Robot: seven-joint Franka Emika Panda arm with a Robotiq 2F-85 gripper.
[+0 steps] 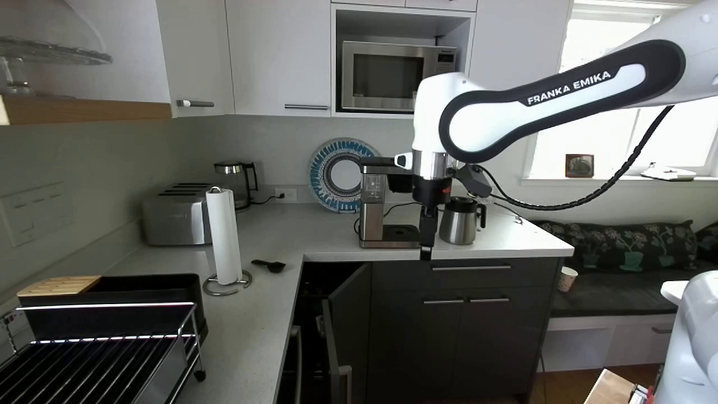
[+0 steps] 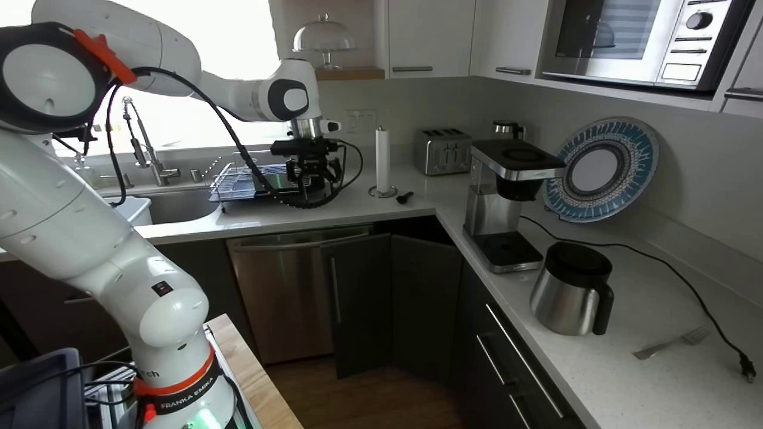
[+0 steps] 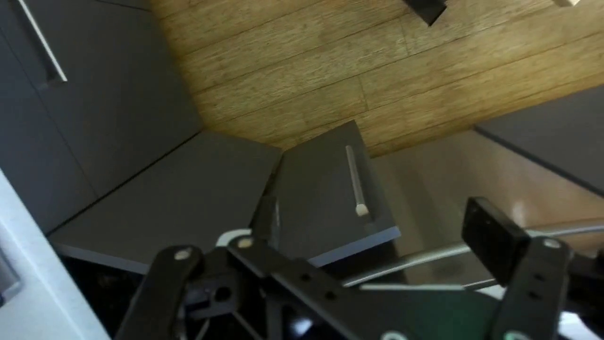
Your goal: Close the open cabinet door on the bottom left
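Observation:
The cabinet door is a dark folding corner door below the counter and stands ajar. Its tall narrow panel with a vertical handle shows in both exterior views (image 1: 332, 350) (image 2: 362, 304) and in the wrist view (image 3: 316, 184). A second dark panel (image 2: 426, 304) is joined to it at an angle. A dark gap shows behind their top edges. My gripper (image 3: 375, 215) is open with nothing between its fingers. It is higher than the door and apart from it. It also shows in both exterior views (image 1: 427, 241) (image 2: 310, 185), seen edge-on in an exterior view.
A steel dishwasher (image 2: 286, 292) with a bar handle adjoins the door. The counter edge (image 2: 286, 229) overhangs it. Dark drawers (image 1: 468, 275) are on the adjoining side. A dish rack (image 1: 101, 359), paper towel holder (image 1: 223, 241), coffee maker (image 2: 506, 208) and carafe (image 2: 572, 292) stand on the counter.

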